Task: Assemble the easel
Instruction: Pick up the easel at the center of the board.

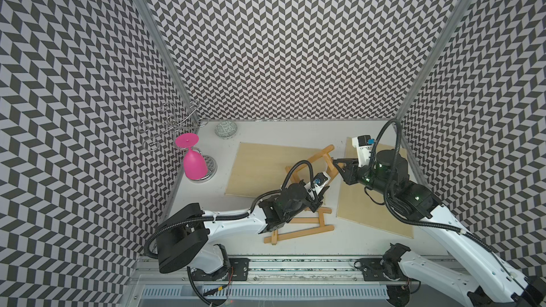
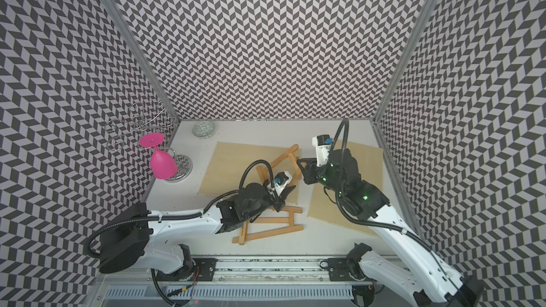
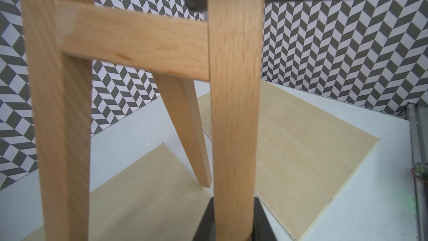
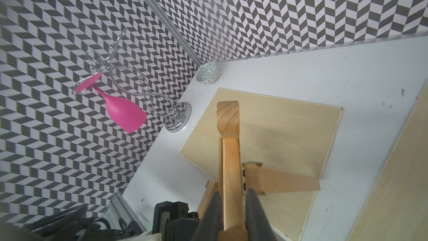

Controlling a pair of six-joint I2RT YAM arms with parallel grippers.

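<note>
The wooden easel [image 1: 298, 233] is tilted: a separate frame lies on the table near the front and the held piece [image 1: 326, 152] is raised over the boards. In both top views my left gripper [image 1: 319, 199] [image 2: 285, 196] sits at the middle of the frame. In the left wrist view it [image 3: 232, 219] is shut on one upright slat [image 3: 234, 112]. My right gripper [image 1: 338, 165] [image 2: 301, 162] is at the top end. In the right wrist view its fingers [image 4: 252, 205] flank the top bar [image 4: 230, 158] with a narrow gap on one side. The hinged rear leg [image 4: 284, 181] swings out from the bar.
Two plywood boards [image 1: 260, 166] [image 1: 378, 211] lie flat under and beside the easel. A pink wine glass [image 1: 193, 163] hangs from a wire rack [image 1: 171, 125] at the back left. A patterned bowl [image 1: 226, 130] stands at the back wall. Patterned walls enclose three sides.
</note>
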